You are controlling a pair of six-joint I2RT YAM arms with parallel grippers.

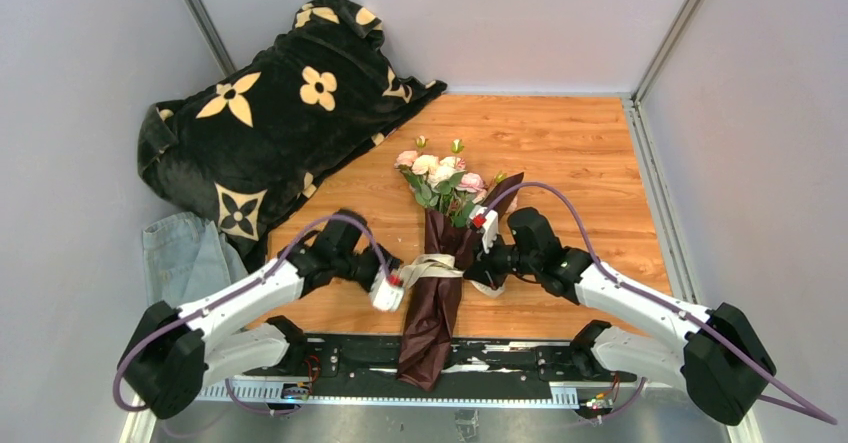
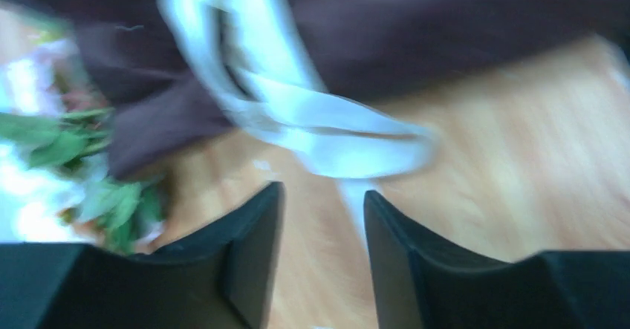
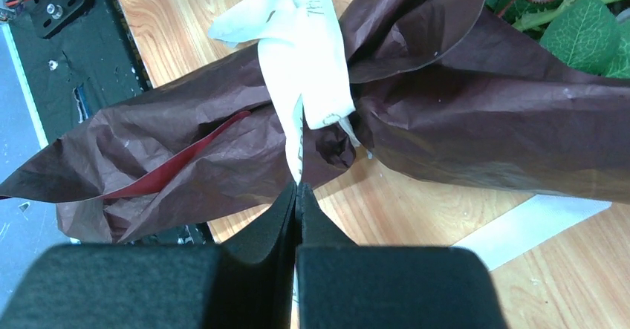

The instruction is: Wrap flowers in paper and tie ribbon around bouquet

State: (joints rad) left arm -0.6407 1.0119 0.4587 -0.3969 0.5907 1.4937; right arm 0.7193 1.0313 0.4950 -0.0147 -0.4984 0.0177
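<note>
Pinching ribbon (image 3: 304, 69) tail at bouquet (image 3: 460, 121) waist, right gripper (image 3: 298, 188) fully closed; left gripper (image 2: 323, 195) fingers apart, ribbon loop just beyond tips, not between them.

The paper (image 3: 460, 121) is crinkled and matt, the ribbon (image 3: 304, 69) smooth, the table (image 1: 570, 153) wood-grained, the blanket (image 1: 270, 123) plush cloth.

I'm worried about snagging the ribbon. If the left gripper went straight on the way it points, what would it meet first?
Most likely the ribbon: its loose loop lies just ahead of the open left gripper, with the maroon paper behind it. The blur leaves depth uncertain.
</note>
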